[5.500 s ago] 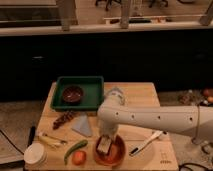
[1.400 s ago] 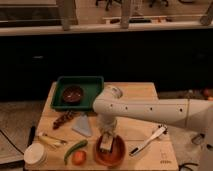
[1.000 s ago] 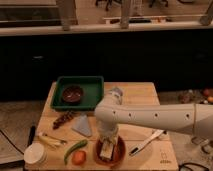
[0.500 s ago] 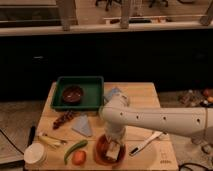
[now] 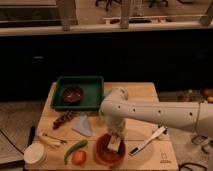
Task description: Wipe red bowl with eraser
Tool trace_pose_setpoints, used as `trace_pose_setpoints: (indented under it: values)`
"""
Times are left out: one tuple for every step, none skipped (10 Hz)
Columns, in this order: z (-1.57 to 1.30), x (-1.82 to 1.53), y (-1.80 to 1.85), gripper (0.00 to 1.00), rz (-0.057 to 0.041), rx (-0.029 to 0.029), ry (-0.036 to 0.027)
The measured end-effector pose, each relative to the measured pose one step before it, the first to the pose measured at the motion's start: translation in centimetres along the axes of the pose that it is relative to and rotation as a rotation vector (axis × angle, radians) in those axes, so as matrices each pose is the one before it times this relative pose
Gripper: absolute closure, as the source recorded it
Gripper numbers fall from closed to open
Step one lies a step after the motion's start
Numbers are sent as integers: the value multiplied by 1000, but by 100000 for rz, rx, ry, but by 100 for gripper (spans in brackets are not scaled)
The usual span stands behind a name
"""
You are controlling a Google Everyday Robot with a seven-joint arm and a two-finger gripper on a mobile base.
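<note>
Wiping stage, under way by the look of it. Red bowl (image 5: 108,150) sits at the near edge of the wooden counter (image 5: 145,95), slightly left of centre. Eraser (image 5: 114,143) lies inside the bowl, pale face up, against the inner right part. Tool (image 5: 115,136) is lowered straight over the bowl with the arm (image 5: 155,113) reaching in from the right; it appears closed on the eraser, pressing it to the bowl's inside.

Status, as a judgement: eraser fetched and brought into contact with the bowl, so the pick-up portion is done. Remaining: strokes across the rest of the inner surface, then release or withdrawal. How much of the bowl has been covered cannot be read from this view.

Other items on the counter:
- green tray (image 5: 97,82), far left, containing a dark maroon bowl (image 5: 72,94)
- grey-blue cloth (image 5: 83,125), just left of the arm's wrist
- green pepper (image 5: 75,150) and an orange round fruit (image 5: 79,157), left of the red bowl
- white stack of lids or plates (image 5: 35,155), near left corner
- white utensil (image 5: 148,141), right of the bowl

Obscured: fingertips and their exact hold merge with the eraser; the bowl's far rim is hidden behind the wrist; the bowl's near edge runs close to the frame bottom. Dark cluster beside the tray is unidentifiable.
</note>
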Motion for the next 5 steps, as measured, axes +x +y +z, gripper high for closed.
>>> trace_pose_setpoints:
  values:
    - [-6, -66, -534, 100, -1882, -75, -40]
    - [-63, -284, -853, 100, -3123, 417, -297]
    - [-24, -419, -797, 100, -2695, 469, -536]
    - [-15, -431, -767, 100, -2474, 450, -539]
    - [43, -599, -496, 100, -2100, 940, -875]
